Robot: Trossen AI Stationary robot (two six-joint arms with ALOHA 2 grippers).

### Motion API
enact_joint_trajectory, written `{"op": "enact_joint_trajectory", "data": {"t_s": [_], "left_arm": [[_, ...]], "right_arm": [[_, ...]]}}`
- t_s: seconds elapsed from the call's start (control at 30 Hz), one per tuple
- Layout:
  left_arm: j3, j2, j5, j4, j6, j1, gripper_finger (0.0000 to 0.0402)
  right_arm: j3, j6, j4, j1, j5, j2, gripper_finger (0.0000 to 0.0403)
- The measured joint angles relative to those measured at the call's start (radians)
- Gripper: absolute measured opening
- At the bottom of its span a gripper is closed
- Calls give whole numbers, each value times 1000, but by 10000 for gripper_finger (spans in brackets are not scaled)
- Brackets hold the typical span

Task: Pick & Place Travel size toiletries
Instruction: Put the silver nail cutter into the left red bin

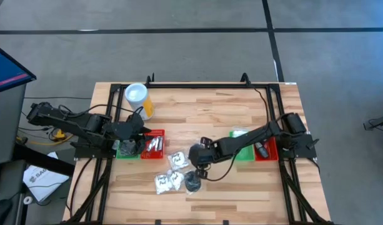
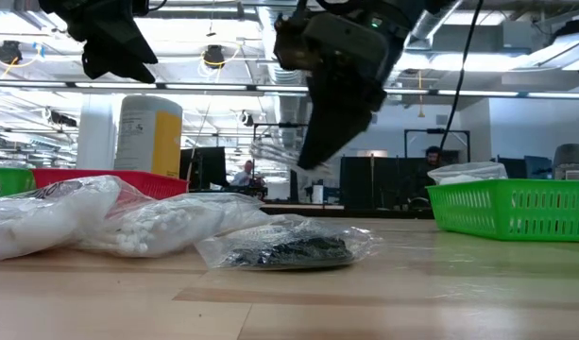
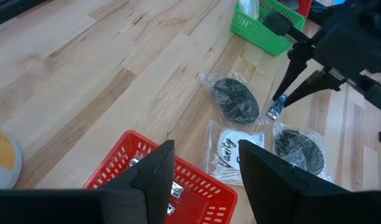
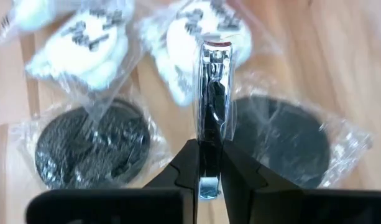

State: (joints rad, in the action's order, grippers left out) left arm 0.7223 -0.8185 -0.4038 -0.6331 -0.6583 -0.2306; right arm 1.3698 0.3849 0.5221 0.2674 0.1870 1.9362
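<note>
Above the packets on the surface [image 1: 241, 194], the right gripper [image 4: 208, 163] pinches a bagged nail clipper [image 4: 212, 93], long axis running out from its fingers; the red tray [image 1: 154, 144] lies toward the left gripper [image 3: 202, 177], fingers parted.

wooden table [image 1: 241, 187], trays [image 1: 155, 144], bagged toiletries [image 1: 169, 181]

Bagged toiletries [image 1: 175, 170] lie mid-table between two tray pairs, the left pair [image 1: 141, 145] apparently before a cylinder [image 1: 137, 99].
</note>
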Motion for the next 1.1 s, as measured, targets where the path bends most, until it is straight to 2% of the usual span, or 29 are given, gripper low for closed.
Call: {"op": "enact_joint_trajectory", "data": {"t_s": [1.1], "left_arm": [[0, 0, 0, 14, 8, 0, 170]], "right_arm": [[265, -301, 156, -155, 2, -7, 32]]}}
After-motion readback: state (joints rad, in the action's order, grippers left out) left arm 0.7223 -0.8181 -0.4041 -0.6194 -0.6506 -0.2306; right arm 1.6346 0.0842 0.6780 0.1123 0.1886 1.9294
